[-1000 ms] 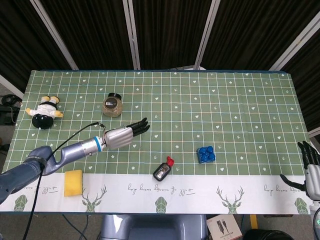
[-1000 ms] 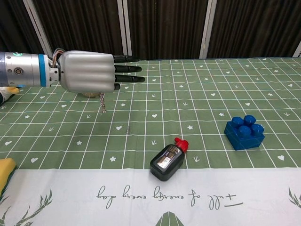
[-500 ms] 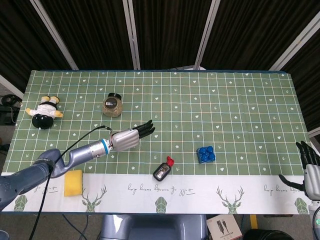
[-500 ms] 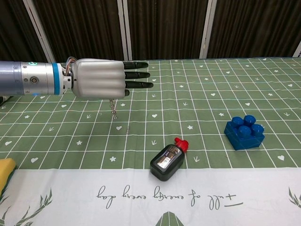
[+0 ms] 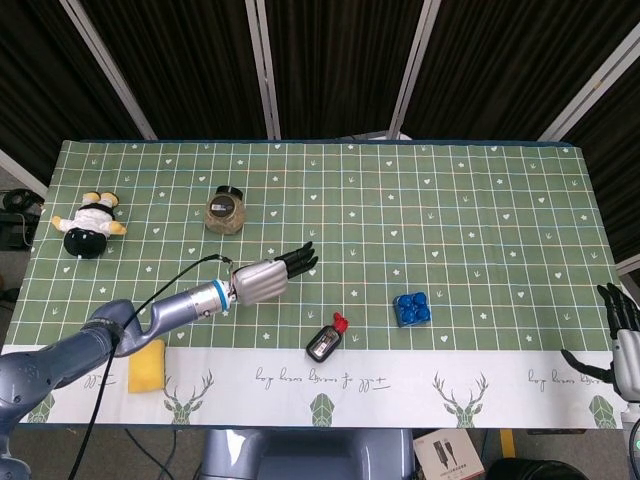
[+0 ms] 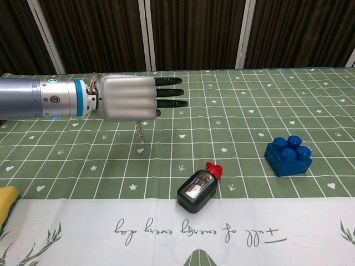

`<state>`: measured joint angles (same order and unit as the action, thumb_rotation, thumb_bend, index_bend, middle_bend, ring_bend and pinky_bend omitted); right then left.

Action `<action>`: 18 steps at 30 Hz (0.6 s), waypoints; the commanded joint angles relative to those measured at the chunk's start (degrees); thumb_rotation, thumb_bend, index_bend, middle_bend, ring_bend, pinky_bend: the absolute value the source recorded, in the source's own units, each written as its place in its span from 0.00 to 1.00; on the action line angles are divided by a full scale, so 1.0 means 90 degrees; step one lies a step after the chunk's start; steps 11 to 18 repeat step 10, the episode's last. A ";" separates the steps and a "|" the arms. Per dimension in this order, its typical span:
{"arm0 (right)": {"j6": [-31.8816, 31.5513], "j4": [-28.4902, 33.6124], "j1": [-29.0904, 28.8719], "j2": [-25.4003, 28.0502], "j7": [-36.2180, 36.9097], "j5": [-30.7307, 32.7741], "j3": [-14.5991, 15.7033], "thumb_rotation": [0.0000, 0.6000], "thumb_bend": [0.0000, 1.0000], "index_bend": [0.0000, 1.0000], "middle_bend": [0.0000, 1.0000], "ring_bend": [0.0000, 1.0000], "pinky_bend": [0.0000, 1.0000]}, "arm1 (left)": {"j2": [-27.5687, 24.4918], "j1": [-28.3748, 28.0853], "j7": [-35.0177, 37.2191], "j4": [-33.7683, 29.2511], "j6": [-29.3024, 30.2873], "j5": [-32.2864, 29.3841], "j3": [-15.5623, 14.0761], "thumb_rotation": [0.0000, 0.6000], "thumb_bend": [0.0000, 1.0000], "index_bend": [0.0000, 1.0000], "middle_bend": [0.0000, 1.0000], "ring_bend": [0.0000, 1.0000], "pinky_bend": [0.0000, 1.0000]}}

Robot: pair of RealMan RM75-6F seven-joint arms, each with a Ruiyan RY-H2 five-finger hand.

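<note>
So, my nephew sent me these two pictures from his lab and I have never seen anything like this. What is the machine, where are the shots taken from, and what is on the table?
It is a robot with two arms, each ending in a hand with fingers. One picture looks down from its head, the other looks forward from its chest.

The left hand reaches out above the green patterned table, fingers partly bent and holding a thin chain. The right hand shows only in the head view, open at the table's right edge.

On the cloth lie a small black bottle with a red cap, closest to the left hand, a blue toy block, a yellow sponge, a jar with a black lid and a small plush toy.
</note>
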<state>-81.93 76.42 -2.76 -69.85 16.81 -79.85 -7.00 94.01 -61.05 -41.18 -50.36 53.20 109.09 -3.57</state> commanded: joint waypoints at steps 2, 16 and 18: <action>-0.0005 0.0002 0.0006 0.0004 0.0004 0.0002 -0.0002 1.00 0.10 0.06 0.00 0.00 0.12 | 0.0099 0.0019 0.0052 0.0101 0.0015 -0.0044 -0.0021 1.00 0.44 0.65 0.00 0.00 0.00; -0.0023 -0.0011 0.0017 0.0006 0.0038 -0.0004 -0.0005 1.00 0.10 0.06 0.00 0.00 0.12 | 0.0217 0.0038 0.0146 0.0248 0.0139 -0.0075 -0.0054 1.00 0.44 0.65 0.00 0.00 0.00; -0.0023 -0.0011 0.0017 0.0006 0.0038 -0.0004 -0.0005 1.00 0.10 0.06 0.00 0.00 0.12 | 0.0217 0.0038 0.0146 0.0248 0.0139 -0.0075 -0.0054 1.00 0.44 0.65 0.00 0.00 0.00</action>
